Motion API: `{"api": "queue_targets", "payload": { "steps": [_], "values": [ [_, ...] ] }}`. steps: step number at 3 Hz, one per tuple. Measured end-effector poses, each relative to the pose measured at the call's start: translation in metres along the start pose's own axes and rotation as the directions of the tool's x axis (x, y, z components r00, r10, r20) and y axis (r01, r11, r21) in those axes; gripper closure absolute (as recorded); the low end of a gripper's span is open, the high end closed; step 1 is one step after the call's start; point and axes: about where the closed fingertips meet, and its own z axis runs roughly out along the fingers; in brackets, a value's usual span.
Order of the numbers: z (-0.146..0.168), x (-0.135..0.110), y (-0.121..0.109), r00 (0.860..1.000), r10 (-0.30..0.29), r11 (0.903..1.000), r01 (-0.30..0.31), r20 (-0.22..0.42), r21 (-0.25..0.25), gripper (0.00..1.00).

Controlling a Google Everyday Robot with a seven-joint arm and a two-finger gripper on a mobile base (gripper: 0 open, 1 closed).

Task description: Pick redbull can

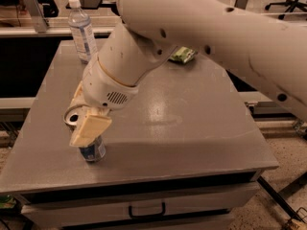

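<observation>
The grey table [201, 128] carried three items. The redbull can [94, 150] stood upright near the front-left corner, its blue and silver lower body visible and its shiny top partly covered. The gripper [87, 130] was positioned directly at the can, overlapping its upper half. It was partly open and closing, but whether it had hold of the can could not be told. A clear plastic bottle [81, 30] stood at the rear-left corner, well apart. A green packet [183, 55] lay toward the rear.
</observation>
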Motion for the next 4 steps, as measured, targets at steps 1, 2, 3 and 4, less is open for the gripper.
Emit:
{"api": "queue_targets", "payload": {
  "steps": [1,2,3,4],
  "values": [
    [-0.017,-0.002,-0.006,1.000,0.016,0.9998,-0.016,0.008,-0.010,0.85],
    [-0.060,-0.008,-0.019,0.998,0.037,0.9989,-0.035,0.059,-0.033,1.00],
    [-0.093,-0.017,-0.026,0.993,0.034,0.9983,-0.029,0.114,-0.051,1.00],
    [-0.126,-0.032,-0.032,0.986,0.009,0.9988,-0.001,0.168,-0.048,1.00]
  ]
}}
